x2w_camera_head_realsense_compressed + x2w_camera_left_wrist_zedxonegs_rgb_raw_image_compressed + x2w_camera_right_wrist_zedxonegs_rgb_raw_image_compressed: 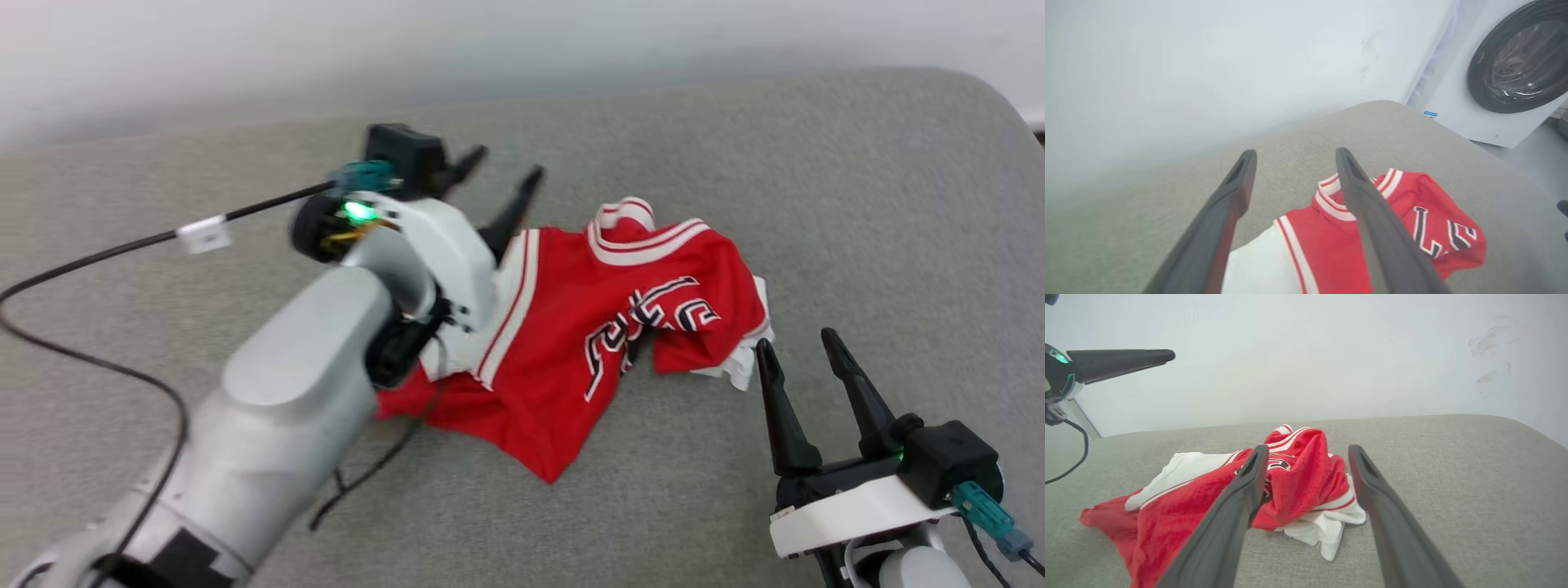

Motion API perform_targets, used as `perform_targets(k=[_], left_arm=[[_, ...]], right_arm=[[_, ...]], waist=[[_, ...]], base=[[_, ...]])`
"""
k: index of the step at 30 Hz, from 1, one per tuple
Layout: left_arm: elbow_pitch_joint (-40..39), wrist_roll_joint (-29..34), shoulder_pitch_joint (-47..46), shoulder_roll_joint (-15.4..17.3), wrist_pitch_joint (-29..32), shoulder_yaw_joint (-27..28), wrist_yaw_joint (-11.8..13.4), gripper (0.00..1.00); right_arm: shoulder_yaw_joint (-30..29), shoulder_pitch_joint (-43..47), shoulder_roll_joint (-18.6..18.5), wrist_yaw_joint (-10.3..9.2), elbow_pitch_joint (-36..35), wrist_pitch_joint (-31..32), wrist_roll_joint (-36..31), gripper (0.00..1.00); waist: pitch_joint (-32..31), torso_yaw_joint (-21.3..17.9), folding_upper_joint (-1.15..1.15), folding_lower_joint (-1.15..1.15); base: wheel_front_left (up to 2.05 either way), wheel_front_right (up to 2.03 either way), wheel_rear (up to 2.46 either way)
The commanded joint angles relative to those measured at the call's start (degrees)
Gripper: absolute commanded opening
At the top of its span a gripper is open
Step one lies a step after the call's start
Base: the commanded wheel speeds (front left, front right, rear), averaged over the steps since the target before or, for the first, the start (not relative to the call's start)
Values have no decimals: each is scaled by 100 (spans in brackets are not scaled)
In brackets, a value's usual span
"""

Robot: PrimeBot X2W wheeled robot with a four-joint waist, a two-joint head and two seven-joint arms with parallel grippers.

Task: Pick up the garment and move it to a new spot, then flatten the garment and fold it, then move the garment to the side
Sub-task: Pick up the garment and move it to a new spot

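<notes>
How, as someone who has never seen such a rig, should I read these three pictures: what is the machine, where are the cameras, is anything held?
It is a two-armed robot. One picture looks down from its head; the other two look from each wrist along that gripper's two dark fingers. A crumpled red jersey with white sleeves lies on a grey padded surface. The left gripper is over its left side, the right gripper near its right side. Both are open, holding nothing. The white box beyond is a washing machine.
</notes>
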Motion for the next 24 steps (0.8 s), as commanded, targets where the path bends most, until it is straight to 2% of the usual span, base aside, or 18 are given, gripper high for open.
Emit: perform_targets(k=[1,7,10,14,17,20,22,24], left_arm=[[-76,163,36,212,-278,44,61,100],[-569,541,754,1110,-1058,229,563,100],[-1008,648,1333,1509,-1230,371,861,100],[-1773,784,2266,1881,-1313,587,1325,100],[-2471,1120,2905,2012,-1330,927,1801,100],[-3152,1446,3657,1897,-1326,1353,2143,100],[-3526,1626,4078,1751,-1322,1702,2274,100],[-3749,1769,4474,1576,-1322,1972,2290,100]], right_arm=[[-72,89,2,-4,13,-12,-38,100],[-297,242,1,-4,-44,-12,-114,100],[-378,347,1,-4,-78,-12,-146,100],[-455,446,2,-4,-140,-12,-183,100],[-486,497,1,-4,-189,-12,-177,100],[-441,513,1,-4,-215,-12,-258,100],[-429,518,1,-4,-236,-12,-244,100],[-415,515,2,-4,-247,-12,-241,100]], waist=[[-409,397,0,0],[-726,691,0,0],[-823,780,0,0],[-915,863,0,0],[-952,886,0,0],[-1006,861,0,0],[-1042,846,0,0],[-1066,829,0,0]], base=[[0,0,0],[0,0,0],[0,0,0],[0,0,0],[0,0,0],[0,0,0],[0,0,0],[0,0,0]])
